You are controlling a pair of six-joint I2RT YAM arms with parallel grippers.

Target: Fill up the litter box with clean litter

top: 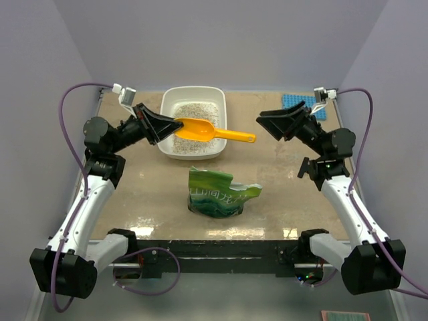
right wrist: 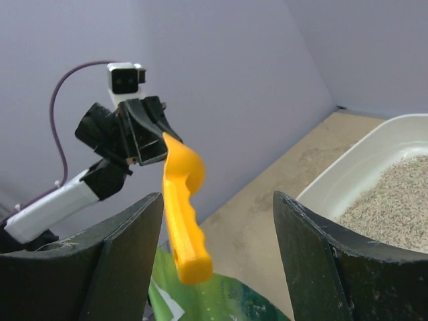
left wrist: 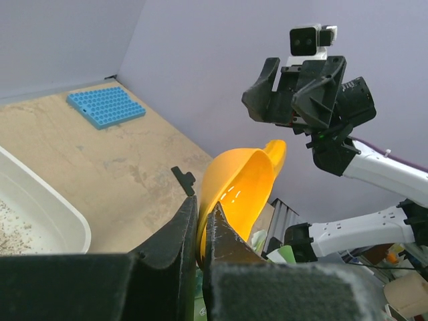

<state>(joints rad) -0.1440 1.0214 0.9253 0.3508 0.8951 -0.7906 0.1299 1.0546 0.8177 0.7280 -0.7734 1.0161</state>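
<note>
Currently the left end effector (top: 162,124) has its two dark fingers (left wrist: 182,231) pressed together on the rim of the bowl of an orange scoop (top: 200,130), pinching it at the edge farthest from the handle. In the top view the scoop's bowl lies over the white litter box (top: 170,97), and its handle runs out to the right past the box's right rim. The right wrist view shows the handle hanging free in the air, tilted downward. The right end effector (top: 266,121) has its jaws spread and closes on nothing; it faces the handle's end from just beside it, not touching. The litter box sits at the far middle of the table (top: 134,200), and the clean litter (top: 190,110), fine beige-grey granules, covers its floor. No granules lie in the scoop's bowl. A crinkled green bag (top: 217,195) lies on the table nearer the arm bases, well apart from the box. A blue studded mat (top: 292,101) lies flat at the far right corner, partly hidden behind the right arm.
</note>
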